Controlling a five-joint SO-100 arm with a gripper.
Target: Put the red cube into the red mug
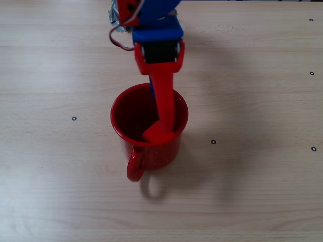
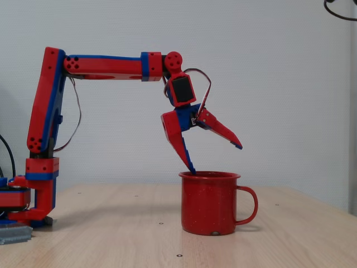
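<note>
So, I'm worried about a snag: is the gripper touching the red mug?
Cannot tell. In the side fixed view the open gripper has one fingertip right at the red mug rim. The overhead view hides any gap or contact there.

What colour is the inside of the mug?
Dark red, darker than the glossy outside of the red mug. It shows best in the fixed view from above.

Illumination was bright, diffuse and even in both fixed views. The red mug (image 1: 149, 128) and arm (image 1: 156, 50) cast soft, blurred shadows rightward on the table (image 1: 252, 191). Mild gloss showed on the mug's wall (image 2: 209, 204). Focus was slightly soft throughout.
</note>
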